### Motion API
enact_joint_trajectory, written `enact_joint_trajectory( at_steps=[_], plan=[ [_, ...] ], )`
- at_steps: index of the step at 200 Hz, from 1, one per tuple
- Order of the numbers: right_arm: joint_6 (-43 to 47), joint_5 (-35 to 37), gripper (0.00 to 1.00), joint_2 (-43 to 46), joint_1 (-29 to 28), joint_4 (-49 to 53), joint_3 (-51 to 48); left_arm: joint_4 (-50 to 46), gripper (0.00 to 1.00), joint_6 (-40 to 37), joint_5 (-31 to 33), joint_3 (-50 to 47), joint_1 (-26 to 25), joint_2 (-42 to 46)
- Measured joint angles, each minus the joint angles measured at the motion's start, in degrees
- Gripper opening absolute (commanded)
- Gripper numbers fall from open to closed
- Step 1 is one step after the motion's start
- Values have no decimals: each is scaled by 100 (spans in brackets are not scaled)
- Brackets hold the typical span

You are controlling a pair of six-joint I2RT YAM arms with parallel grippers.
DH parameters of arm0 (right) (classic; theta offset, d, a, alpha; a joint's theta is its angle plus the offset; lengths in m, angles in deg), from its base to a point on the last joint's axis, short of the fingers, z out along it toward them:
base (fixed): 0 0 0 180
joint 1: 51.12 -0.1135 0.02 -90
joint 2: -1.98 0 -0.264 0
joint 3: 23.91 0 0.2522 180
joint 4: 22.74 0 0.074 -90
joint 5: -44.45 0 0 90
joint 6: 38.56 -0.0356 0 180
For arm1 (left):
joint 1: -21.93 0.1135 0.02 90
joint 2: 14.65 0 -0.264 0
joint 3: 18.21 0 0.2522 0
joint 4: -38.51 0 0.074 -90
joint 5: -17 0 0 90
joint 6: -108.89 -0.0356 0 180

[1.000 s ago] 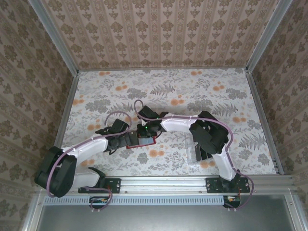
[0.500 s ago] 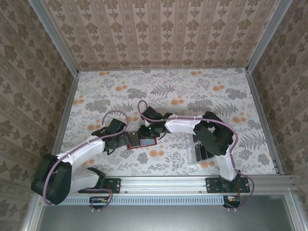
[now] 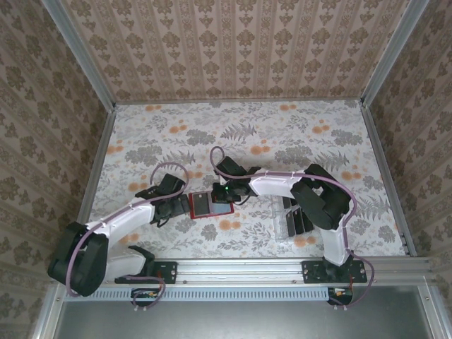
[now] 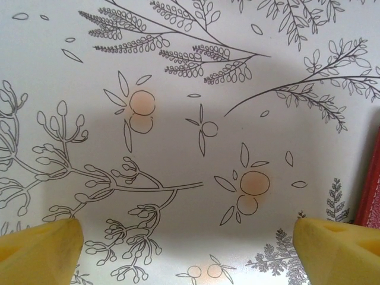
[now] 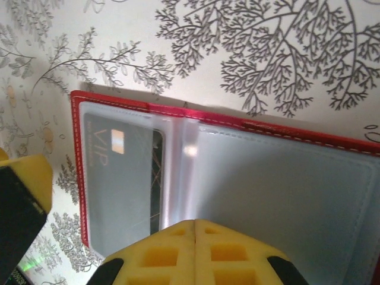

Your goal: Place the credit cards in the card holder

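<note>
The tabletop [image 3: 212, 127] is covered with a pale print of grey ferns and orange blossoms. A clear plastic slotted tray [image 3: 280, 227] is seen toward 4 o'clock from its centre. Wallpapered panels [image 3: 233, 49] are set at 9, 12 and 3 o'clock, and a metal rail [image 3: 240, 269] is fixed along 6 o'clock.

Soft, even light from above keeps the top view bright and sharp, with only faint shadows on the table [image 3: 282, 134]. In the left wrist view a broad dim shadow covers the middle of the table under a brighter top, and the yellow fingertips [image 4: 38, 252] in the bottom corners are blurred. In the right wrist view a white glare spot sits at the fold of the card holder [image 5: 285, 178], with a thin shadow along its upper edge.
</note>
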Motion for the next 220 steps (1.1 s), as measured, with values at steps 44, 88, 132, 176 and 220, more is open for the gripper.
enact_joint_trajectory(
  at_steps=[44,88,132,176,220],
  plan=[
    [0,0,0,26,-120,42,20,122,100,-28,-61,0,-2,-118],
    [-2,-15,0,-155,-240,90,317,140,100,-70,-61,0,0,-146],
    [0,-48,0,-365,-341,144,538,144,100,-87,-55,0,-2,-186],
    [48,-79,14,-249,-337,271,557,103,100,-129,-63,48,-2,-195],
    [264,-39,30,658,-205,321,374,92,100,-208,-142,118,-2,-31]
  ],
)
